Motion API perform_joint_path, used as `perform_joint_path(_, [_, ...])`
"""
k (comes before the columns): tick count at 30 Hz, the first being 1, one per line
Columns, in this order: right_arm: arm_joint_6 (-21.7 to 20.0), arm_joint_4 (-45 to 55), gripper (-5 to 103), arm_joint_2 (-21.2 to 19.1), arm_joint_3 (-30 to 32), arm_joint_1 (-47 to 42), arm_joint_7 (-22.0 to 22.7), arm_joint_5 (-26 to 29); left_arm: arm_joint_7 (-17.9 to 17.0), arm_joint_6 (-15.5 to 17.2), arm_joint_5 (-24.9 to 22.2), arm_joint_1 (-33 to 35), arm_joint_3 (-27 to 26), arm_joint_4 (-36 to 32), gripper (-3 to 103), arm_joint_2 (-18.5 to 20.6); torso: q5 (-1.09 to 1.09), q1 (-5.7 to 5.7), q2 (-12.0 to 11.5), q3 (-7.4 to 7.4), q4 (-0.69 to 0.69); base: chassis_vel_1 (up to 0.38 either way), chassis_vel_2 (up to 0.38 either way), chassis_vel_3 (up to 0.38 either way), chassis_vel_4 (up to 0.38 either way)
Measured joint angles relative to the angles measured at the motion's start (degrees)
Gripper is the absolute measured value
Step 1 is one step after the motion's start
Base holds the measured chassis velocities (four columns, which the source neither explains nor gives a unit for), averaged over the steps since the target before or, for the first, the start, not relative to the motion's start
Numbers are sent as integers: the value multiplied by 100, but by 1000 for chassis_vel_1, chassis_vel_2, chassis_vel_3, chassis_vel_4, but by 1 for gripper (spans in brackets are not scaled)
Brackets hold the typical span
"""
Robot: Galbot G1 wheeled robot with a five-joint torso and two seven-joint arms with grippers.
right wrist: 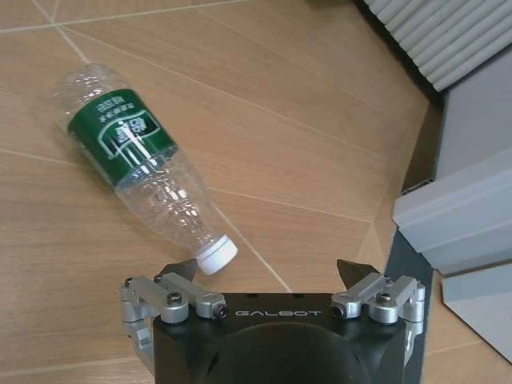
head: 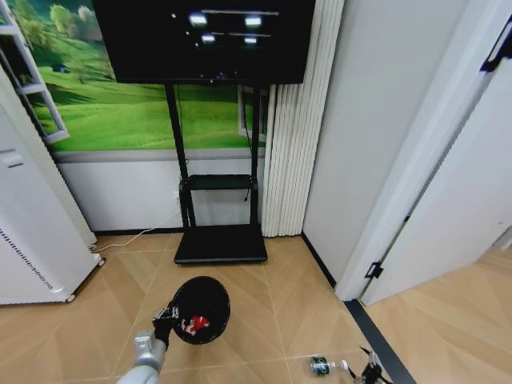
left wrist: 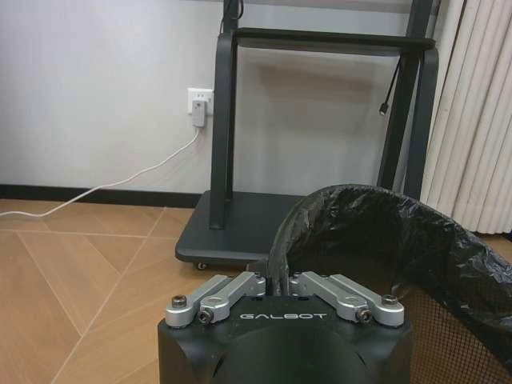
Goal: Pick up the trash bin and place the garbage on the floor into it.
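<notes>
Bin point(head: 200, 309), one, black, bag-lined, held off the floor at lower centre of the head view; left gripper point(head: 166, 318) is clamped on its left rim, jaws closed over the liner edge. Inside it, red-and-white litter point(head: 195, 324); number of pieces unclear. Bottle point(right wrist: 140, 164), one, clear plastic with green label and white cap, lies flat on the wood floor point(right wrist: 304, 152) at the lower right of the head view. Long axis runs diagonally in the right wrist view, cap toward the right gripper point(right wrist: 269, 272), whose jaws are spread wide, cap just beside one fingertip.
</notes>
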Motion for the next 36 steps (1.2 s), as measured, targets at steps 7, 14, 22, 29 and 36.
perform_joint_path(7, [14,-230,99,201,-420,514,-9,40,-5,5,-2,-24,11,48,7,-23,0,0,0,0,4,0,0,0,0])
perform_joint_path(14, [-4,-423,99,265,-932,759,-2,57,-12,8,-3,-24,8,62,7,-17,-1,0,0,0,0,0,0,0,0])
perform_joint_path(22, [-1,-460,99,189,-1323,905,15,12,-16,9,-19,-30,-5,87,7,2,0,0,0,0,0,0,0,0,0])
perform_joint_path(29, [-15,-289,99,-1,-1429,1047,28,61,-16,12,-27,-31,-6,84,7,16,-1,0,0,0,2,0,0,0,0])
perform_joint_path(36, [31,-211,100,-77,-882,810,32,75,-23,25,-39,-39,-7,36,7,41,1,0,0,0,-1,0,0,0,0])
